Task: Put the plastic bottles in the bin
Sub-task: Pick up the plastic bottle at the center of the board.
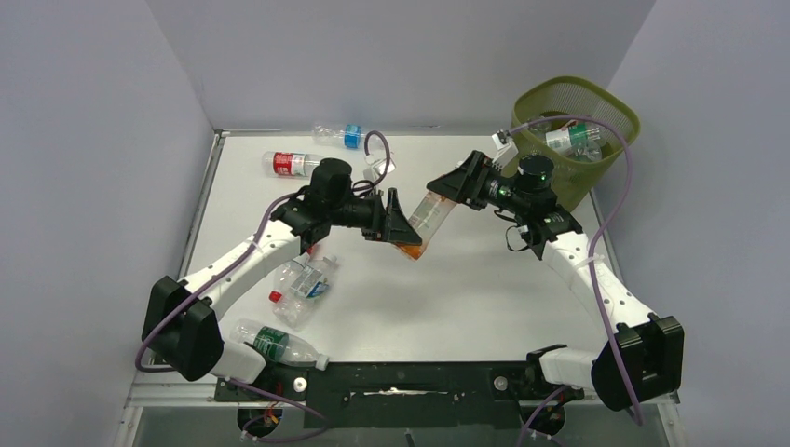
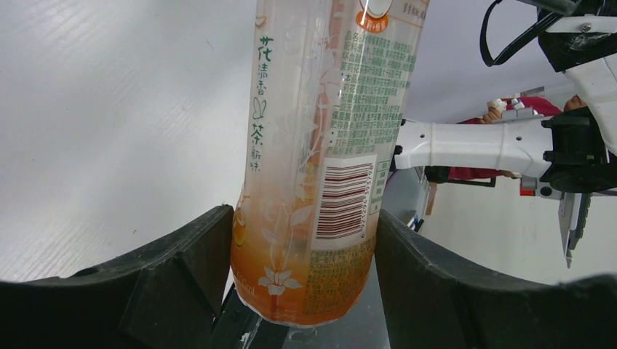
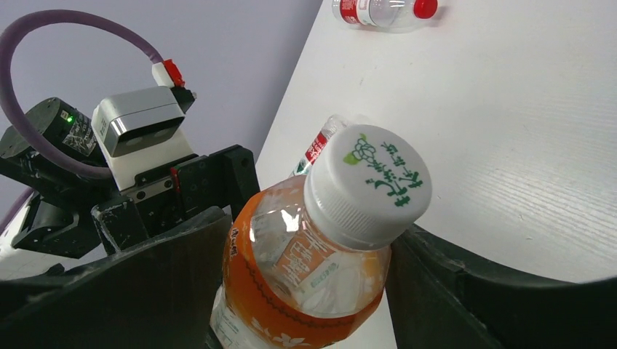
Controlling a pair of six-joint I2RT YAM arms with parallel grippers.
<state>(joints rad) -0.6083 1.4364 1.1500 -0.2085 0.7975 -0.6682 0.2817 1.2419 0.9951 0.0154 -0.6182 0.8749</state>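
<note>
- The orange bottle (image 2: 320, 182) is sitting base-first between the fingers (image 2: 182, 269) of the left gripper (image 2: 302, 218), which are pinching it on both sides just above its bottom.
- The right gripper (image 3: 313, 229) is reaching over the same bottle's other end. Its fingers are flanking the shoulder just under the white cap (image 3: 371, 182) and lying close against it; whether they are pressing I cannot tell.
- The bottle is hanging tilted between the two grippers, off the table (image 1: 484, 298), so I judge a hand-over from left to right is under way.
- The bin (image 1: 570, 84) is standing behind the right gripper, just past its wrist, and several bottles are lying inside it.
- Much is waiting on the left gripper's side:
  - a red-labelled bottle (image 1: 291, 164) and a blue-labelled bottle (image 1: 347, 136) behind its wrist;
  - a crumpled cluster of clear bottles (image 1: 303, 279) under its forearm;
  - a green-labelled bottle (image 1: 275, 343) by its base.
- By my reckoning the job is well under halfway.
- Only the overhead view is showing the bin and the spread of bottles. The left wrist view alone is showing the barcode (image 2: 342, 200) and the seated base. The right wrist view alone is showing the cap's green print.
</note>
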